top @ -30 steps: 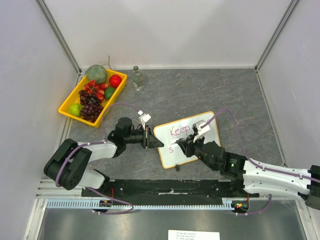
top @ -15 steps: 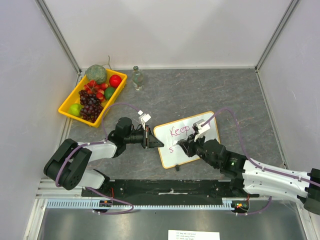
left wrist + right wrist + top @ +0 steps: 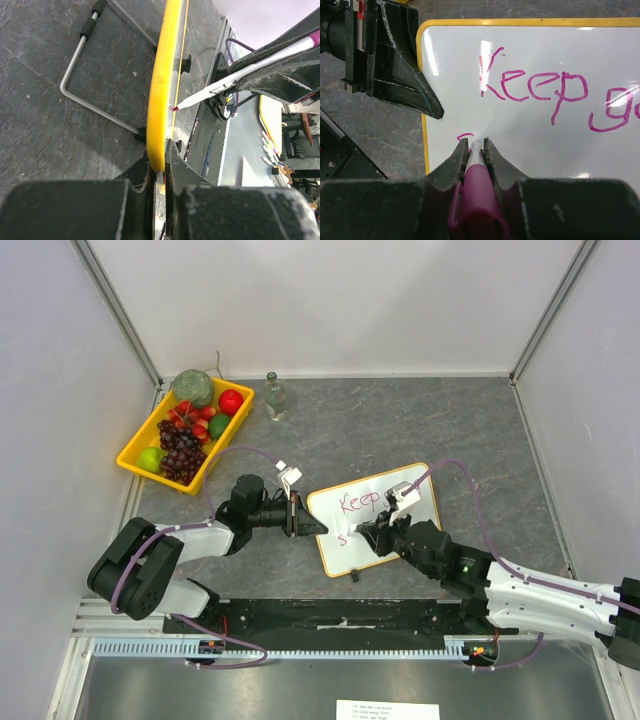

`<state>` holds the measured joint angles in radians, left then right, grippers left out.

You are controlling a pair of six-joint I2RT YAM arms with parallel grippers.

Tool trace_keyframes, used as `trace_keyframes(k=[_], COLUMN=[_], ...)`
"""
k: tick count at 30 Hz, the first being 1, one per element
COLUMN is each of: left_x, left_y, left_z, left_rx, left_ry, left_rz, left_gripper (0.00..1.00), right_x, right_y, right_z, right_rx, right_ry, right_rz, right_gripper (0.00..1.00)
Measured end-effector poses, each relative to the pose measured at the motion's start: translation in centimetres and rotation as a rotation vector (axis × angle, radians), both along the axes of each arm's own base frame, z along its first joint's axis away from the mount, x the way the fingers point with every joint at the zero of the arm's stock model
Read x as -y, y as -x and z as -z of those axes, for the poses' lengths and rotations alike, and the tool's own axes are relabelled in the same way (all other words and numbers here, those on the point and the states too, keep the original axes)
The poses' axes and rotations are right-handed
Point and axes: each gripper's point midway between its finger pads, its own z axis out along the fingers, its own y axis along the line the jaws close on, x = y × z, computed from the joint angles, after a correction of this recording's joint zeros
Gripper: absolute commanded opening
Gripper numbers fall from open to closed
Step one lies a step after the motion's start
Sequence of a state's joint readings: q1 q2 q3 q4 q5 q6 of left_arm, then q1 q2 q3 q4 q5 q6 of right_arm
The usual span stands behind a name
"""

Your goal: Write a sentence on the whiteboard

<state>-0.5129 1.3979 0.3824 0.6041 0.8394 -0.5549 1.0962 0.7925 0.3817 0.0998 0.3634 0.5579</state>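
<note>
The whiteboard [image 3: 385, 502], white with a thin yellow frame, stands tilted on the grey table. "Keep" [image 3: 532, 85] and more letters are written on it in magenta. My left gripper [image 3: 310, 525] is shut on the board's left edge; its yellow frame [image 3: 162, 85] runs between the jaws. My right gripper [image 3: 362, 532] is shut on a magenta marker [image 3: 477, 195]. The marker tip [image 3: 175, 107] touches the board at the lower left, by a short fresh stroke [image 3: 465, 135]. The left gripper's fingers [image 3: 400, 65] show at the board's left edge.
A yellow tray [image 3: 148, 433] with grapes, apples and other fruit stands at the back left. A small clear bottle [image 3: 275, 396] stands to its right. The board's wire stand [image 3: 95, 70] rests on the table behind it. Walls close in the table.
My right gripper with the marker has shifted slightly down along the board's lower-left area. The left gripper and the board have stayed in place.
</note>
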Motion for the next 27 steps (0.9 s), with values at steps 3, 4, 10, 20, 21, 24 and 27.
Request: trace_keyframes(k=[3,4,10,20,21,24,27], left_x=[0.0,0.0,0.0,0.0,0.0,0.0,0.0], left_y=[0.0,0.0,0.0,0.0,0.0,0.0,0.0], left_z=[0.0,0.0,0.0,0.0,0.0,0.0,0.0], left_rx=[0.0,0.0,0.0,0.0,0.0,0.0,0.0], left_ry=[0.0,0.0,0.0,0.0,0.0,0.0,0.0], left_rz=[0.0,0.0,0.0,0.0,0.0,0.0,0.0], left_gripper=[0.02,0.02,0.02,0.02,0.02,0.02,0.02], right_x=[0.0,0.0,0.5,1.9,1.9,2.1,2.1], right_y=[0.0,0.0,-0.1,-0.5,-0.4,-0.4,-0.5], right_z=[0.0,0.1,0.1,-0.1,-0.1,-0.2,-0.7], right_rx=[0.0,0.0,0.001,0.014,0.015,0.019,0.029], right_ry=[-0.001,-0.003,-0.012,0.003,0.004,0.006,0.001], right_rz=[0.0,0.001,0.026,0.078,0.077,0.077,0.078], right_gripper=[0.0,0.0,0.0,0.0,0.0,0.0,0.0])
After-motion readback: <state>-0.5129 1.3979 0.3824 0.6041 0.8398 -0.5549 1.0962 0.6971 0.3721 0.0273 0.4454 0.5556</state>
